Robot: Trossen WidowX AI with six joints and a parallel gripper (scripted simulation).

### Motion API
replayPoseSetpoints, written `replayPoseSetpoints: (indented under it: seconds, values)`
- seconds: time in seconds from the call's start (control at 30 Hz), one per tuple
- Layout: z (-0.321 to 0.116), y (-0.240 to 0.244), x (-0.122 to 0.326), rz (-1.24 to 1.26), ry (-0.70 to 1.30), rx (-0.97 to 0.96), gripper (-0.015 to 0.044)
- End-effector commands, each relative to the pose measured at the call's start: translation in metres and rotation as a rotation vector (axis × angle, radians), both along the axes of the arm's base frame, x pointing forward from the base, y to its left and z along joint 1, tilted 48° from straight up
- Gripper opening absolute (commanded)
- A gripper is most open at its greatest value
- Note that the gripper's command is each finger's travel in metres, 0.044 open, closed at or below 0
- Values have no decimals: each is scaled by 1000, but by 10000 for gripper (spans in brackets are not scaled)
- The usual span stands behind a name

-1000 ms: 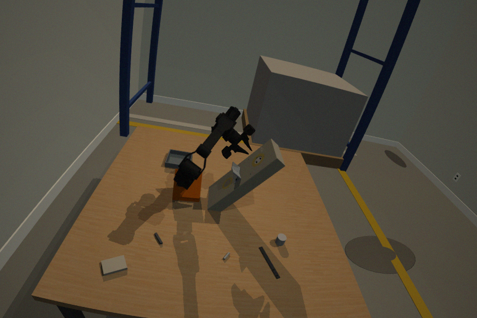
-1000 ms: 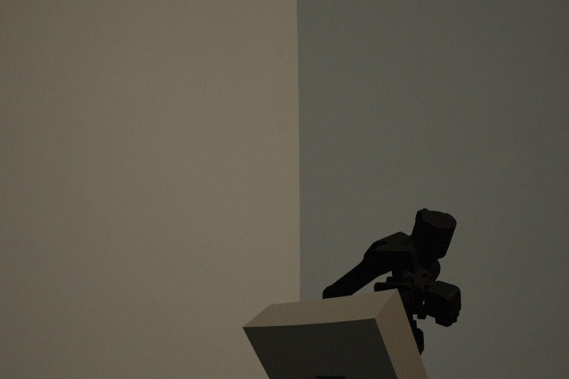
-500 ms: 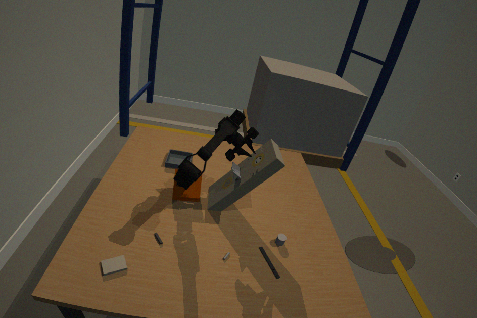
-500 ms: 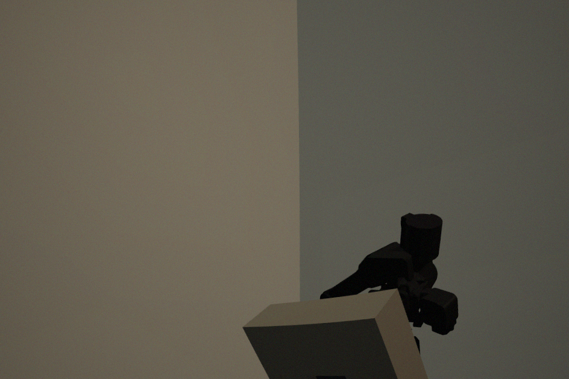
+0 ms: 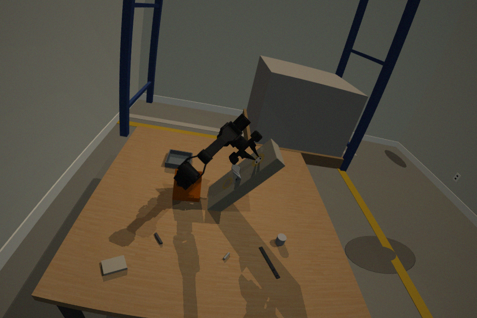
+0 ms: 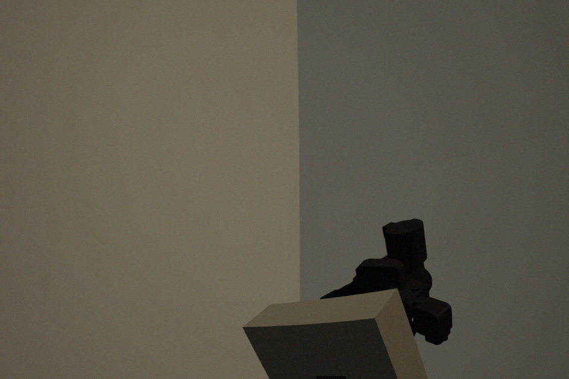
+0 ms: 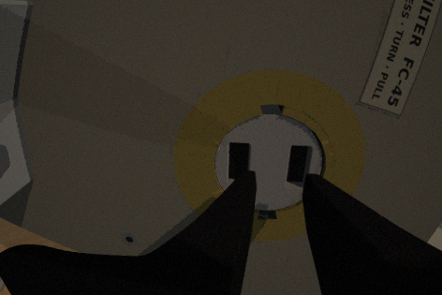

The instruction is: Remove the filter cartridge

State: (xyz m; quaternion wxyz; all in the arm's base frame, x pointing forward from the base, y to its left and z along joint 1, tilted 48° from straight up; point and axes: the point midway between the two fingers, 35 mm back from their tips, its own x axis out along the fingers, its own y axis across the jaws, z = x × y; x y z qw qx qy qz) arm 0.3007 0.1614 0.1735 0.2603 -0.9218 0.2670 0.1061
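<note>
The round filter cartridge [image 5: 258,160] [image 7: 270,137] sits in the tilted grey service panel [image 5: 246,187] [image 6: 321,349] [image 7: 117,71], inside a yellow ring. Its pale face shows two dark slots, upright in the wrist view. My gripper [image 5: 256,157] [image 7: 279,184] is empty, its fingers parted by a small gap. The fingertips are over the cartridge face, at the lower ends of the slots in the wrist view; the left tip appears just right of the left slot's lower end. I cannot tell whether they touch the face. In the exterior view the panel hides them. The blue-grey tray [image 5: 167,162] is behind the arm's base.
A pale bracket [image 5: 236,172] [image 7: 11,57] stands out from the panel beside the cartridge. A beige block [image 5: 113,265], a short dark bar [image 5: 158,238], a small white piece [image 5: 226,256], a long black bar [image 5: 269,263] and a grey cylinder [image 5: 280,239] lie on the wooden table [image 5: 207,291].
</note>
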Motion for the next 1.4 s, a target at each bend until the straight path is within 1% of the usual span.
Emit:
replayPoseSetpoints:
  seconds: [0.0, 1.37]
  values:
    - [-3, -4, 4, 4, 4, -6, 93]
    - [-3, -4, 5, 4, 3, -7, 93]
